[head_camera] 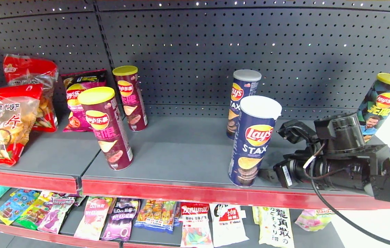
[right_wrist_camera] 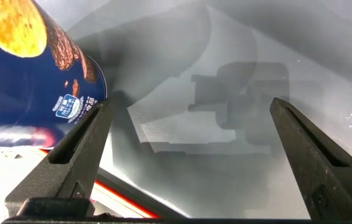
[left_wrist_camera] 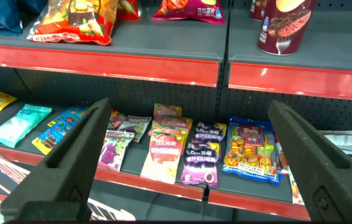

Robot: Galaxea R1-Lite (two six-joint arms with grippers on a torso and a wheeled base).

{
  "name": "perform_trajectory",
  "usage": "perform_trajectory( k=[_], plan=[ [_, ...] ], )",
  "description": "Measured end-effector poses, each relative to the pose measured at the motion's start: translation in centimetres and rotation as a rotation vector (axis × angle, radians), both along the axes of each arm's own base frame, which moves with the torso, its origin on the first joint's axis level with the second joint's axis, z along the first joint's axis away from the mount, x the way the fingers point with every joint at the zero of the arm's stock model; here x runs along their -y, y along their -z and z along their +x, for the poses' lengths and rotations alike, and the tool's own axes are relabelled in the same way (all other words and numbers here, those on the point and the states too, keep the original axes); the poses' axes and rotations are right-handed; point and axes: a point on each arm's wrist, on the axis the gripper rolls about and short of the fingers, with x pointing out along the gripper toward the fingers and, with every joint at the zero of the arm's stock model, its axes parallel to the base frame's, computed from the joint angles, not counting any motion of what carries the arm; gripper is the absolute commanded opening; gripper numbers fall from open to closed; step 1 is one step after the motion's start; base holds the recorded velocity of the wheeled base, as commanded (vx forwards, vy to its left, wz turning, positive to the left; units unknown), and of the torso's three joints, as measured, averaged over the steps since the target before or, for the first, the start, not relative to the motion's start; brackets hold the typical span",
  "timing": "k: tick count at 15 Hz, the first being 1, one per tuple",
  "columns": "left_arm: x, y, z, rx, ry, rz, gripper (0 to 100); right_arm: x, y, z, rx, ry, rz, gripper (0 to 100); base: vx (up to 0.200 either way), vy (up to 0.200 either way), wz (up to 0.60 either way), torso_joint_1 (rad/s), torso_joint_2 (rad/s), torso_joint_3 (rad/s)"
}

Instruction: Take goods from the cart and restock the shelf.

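My right gripper (right_wrist_camera: 189,106) is spread wide and empty, one side just beside the front blue chip can (head_camera: 255,141), which stands near the shelf's red lip (head_camera: 181,194). I judge that any sideways swing could knock it off. My left gripper (left_wrist_camera: 188,109) is likewise apart, holding nothing.

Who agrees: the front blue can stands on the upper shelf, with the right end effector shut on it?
Wrong: the right end effector is open beside the front blue can, not shut on it; the right wrist view shows this.

Front can (head_camera: 254,139) on shelf (head_camera: 181,155), rear can (head_camera: 243,100) behind; right pincer (head_camera: 274,154) seemingly just beside it.
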Motion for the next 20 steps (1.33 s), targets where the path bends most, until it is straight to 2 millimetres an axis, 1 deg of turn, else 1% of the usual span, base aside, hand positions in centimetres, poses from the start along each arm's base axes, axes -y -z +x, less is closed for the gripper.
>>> perform_trajectory(
  k=[20],
  plan=[
    [0.00, 0.01, 0.00, 0.000, -0.001, 0.000, 100, -0.58, 0.07, 0.15, 0.000, -0.010, -0.002, 100, 0.000, 0.000, 0.00, 0.000, 0.00, 0.000]
  ],
)
